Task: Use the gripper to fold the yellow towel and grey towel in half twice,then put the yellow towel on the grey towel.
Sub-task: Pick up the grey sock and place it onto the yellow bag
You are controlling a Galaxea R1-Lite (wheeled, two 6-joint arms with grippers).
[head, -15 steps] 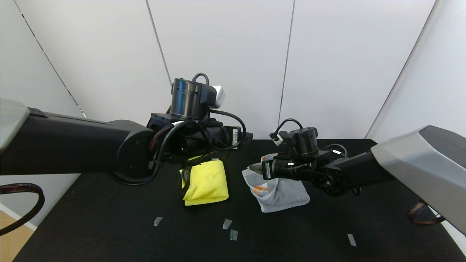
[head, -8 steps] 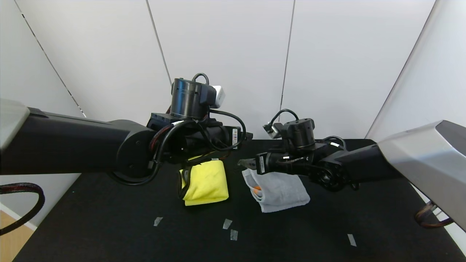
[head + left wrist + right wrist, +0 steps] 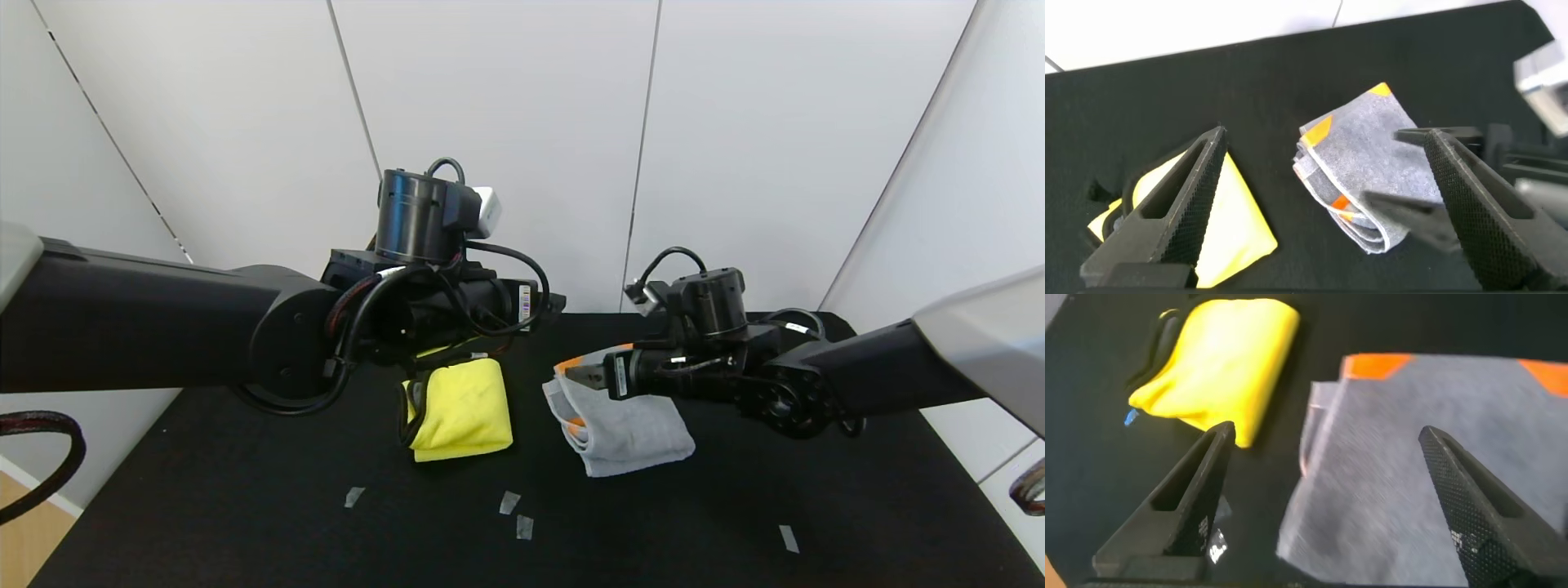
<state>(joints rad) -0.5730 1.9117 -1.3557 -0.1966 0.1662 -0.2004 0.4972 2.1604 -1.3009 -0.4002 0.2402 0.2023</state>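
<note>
The yellow towel (image 3: pixel 462 407) lies folded into a small pad on the black table (image 3: pixel 245 506). It also shows in the left wrist view (image 3: pixel 1237 233) and the right wrist view (image 3: pixel 1221 359). The grey towel (image 3: pixel 629 429) lies folded to its right, with orange corners at its far edge; the left wrist view (image 3: pixel 1372 163) and right wrist view (image 3: pixel 1413 490) show it too. My right gripper (image 3: pixel 581 376) is open and empty, just above the grey towel's far left part (image 3: pixel 1327 433). My left gripper (image 3: pixel 1324 135) is open and empty, held above and behind the yellow towel.
Several small bits of pale tape (image 3: pixel 509 502) are stuck on the table near the front. White wall panels (image 3: pixel 506 122) stand behind the table. The left arm's wrist (image 3: pixel 424 269) hangs over the back left of the table.
My right gripper has let go of the grey towel, lifted off it and drawn back to the right. The grey towel now lies flat. The left arm shifted only slightly.
</note>
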